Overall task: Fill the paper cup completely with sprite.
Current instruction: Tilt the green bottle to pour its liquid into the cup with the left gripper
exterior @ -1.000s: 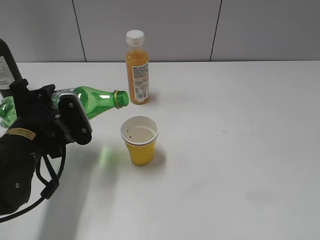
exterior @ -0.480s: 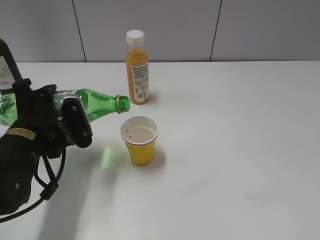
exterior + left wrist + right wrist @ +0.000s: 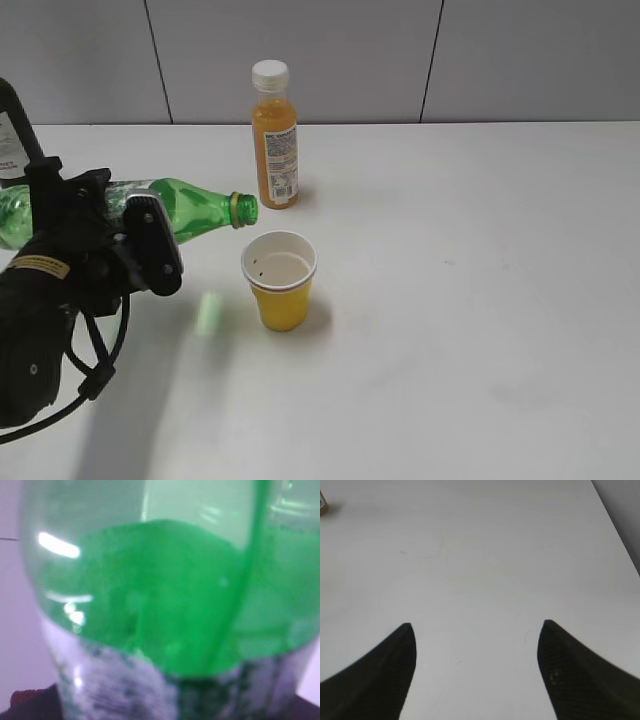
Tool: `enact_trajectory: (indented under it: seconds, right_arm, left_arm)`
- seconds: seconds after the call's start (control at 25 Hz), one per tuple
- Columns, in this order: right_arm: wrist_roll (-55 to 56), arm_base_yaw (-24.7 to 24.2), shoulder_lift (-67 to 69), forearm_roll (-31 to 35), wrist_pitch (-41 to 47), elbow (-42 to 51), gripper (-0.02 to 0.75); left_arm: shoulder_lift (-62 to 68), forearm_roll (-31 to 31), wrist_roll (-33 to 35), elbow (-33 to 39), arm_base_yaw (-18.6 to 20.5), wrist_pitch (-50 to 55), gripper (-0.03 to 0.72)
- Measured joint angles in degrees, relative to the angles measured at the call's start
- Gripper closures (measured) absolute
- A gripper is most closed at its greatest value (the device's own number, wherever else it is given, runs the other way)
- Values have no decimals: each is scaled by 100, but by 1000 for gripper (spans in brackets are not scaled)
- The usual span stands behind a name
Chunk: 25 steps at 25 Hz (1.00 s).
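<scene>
The yellow paper cup (image 3: pixel 279 280) stands upright on the white table, with liquid inside below the rim. My left gripper (image 3: pixel 128 228) is shut on the green sprite bottle (image 3: pixel 195 209), held tilted almost level. Its open mouth points right, just up and left of the cup's rim, and no stream shows. The bottle fills the left wrist view (image 3: pixel 160 605), blurred, with its grey-white label at the bottom. My right gripper (image 3: pixel 476 625) is open and empty over bare table in the right wrist view, and does not show in the exterior view.
An orange juice bottle (image 3: pixel 274 138) with a white cap stands behind the cup. A dark glass bottle (image 3: pixel 14 135) stands at the far left edge. The white table (image 3: pixel 480 300) stretches to the right of the cup.
The bottle's mouth has dropped slightly but is still just up and left of the cup's rim. The cup has not moved.
</scene>
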Motion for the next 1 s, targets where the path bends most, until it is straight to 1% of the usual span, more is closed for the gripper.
enact_trajectory:
  seconds: [0.28, 0.48, 1.0]
  right_arm:
    - [0, 0, 0, 0, 0, 0, 154]
    - [0, 0, 0, 0, 0, 0, 154]
    - [0, 0, 0, 0, 0, 0, 154]
  left_arm:
    - [0, -13, 155, 0, 18, -5, 233]
    - [0, -13, 400, 0, 18, -5, 233]
    - [0, -8, 601, 0, 18, -5, 233]
